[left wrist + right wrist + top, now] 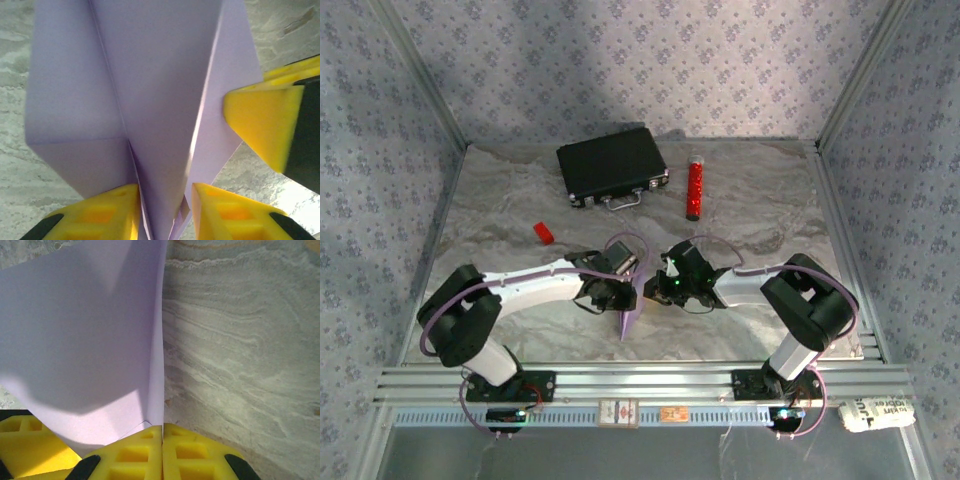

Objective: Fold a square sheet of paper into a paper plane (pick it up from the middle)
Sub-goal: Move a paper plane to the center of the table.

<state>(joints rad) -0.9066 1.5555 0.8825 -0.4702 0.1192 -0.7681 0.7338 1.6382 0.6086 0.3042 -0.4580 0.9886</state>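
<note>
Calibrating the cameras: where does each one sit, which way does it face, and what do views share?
Top external: fixed above and behind the bases, looking down across the table; shows both arms, the left gripper and right gripper meeting at the lilac paper.
Left wrist: on the left arm, looking along its own yellow fingers, which straddle the folded paper.
Right wrist: on the right arm, looking past its own closed fingers, up the paper's edge.
Shared: all show the paper; left wrist also catches a right-gripper finger.
</note>
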